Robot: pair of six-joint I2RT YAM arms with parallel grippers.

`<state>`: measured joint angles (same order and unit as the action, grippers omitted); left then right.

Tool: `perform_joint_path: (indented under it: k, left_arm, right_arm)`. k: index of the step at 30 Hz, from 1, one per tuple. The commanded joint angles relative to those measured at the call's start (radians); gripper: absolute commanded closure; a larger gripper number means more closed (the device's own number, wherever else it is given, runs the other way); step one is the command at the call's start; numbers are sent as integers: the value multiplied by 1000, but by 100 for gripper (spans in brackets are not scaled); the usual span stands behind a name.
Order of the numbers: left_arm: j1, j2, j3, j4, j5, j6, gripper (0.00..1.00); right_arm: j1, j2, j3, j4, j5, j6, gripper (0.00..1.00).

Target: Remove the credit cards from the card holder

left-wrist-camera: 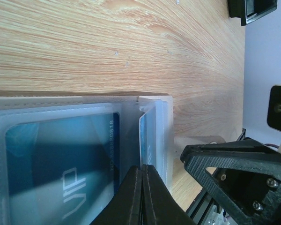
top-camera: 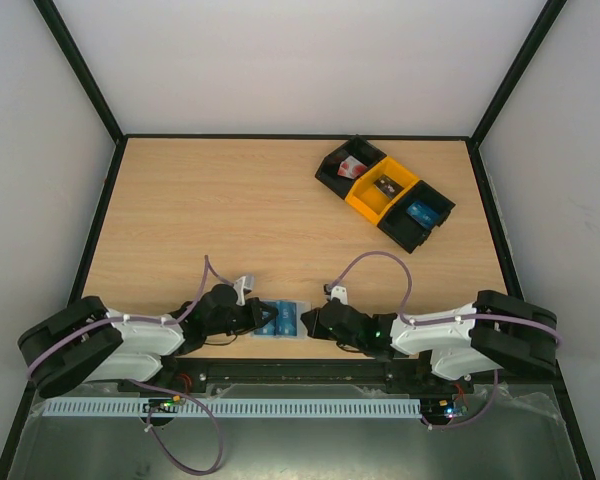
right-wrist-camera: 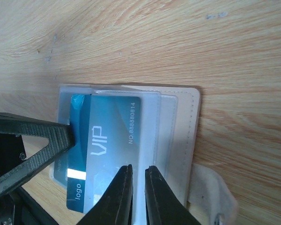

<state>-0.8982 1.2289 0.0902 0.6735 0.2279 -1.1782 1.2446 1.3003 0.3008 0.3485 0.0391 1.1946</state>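
Wood-grain table (top-camera: 230, 210), card holder (top-camera: 280, 320) lying flat with a gripper at either end.
The left gripper (left-wrist-camera: 141, 187), pressed together, is at the jutting edge of a credit card. The right gripper (right-wrist-camera: 139, 187) stands barely parted at the holder's other end. Closing there may catch sleeve with card and drag the holder.

One card holder (right-wrist-camera: 180, 136), two credit cards (left-wrist-camera: 61, 159) showing in it, and three bins (top-camera: 361, 203): two black, one yellow
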Motion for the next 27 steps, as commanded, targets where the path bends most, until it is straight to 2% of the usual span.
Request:
perform_joint_path:
  k: [1, 9, 14, 22, 27]
  left_arm:
    - [4, 19, 0, 24, 6, 15, 97]
    - [5, 33, 4, 31, 11, 13, 97]
    - [5, 49, 3, 65, 23, 3, 97]
    - [3, 124, 6, 176, 64, -10, 85]
    - [4, 148, 6, 205, 72, -16, 86]
  right_arm:
    - [9, -3, 30, -12, -7, -18, 90]
    - [9, 113, 64, 31, -34, -26, 91]
    - [9, 170, 21, 91, -56, 6, 94]
    - [9, 196, -9, 115, -56, 22, 95]
    - [9, 194, -14, 107, -49, 20, 96]
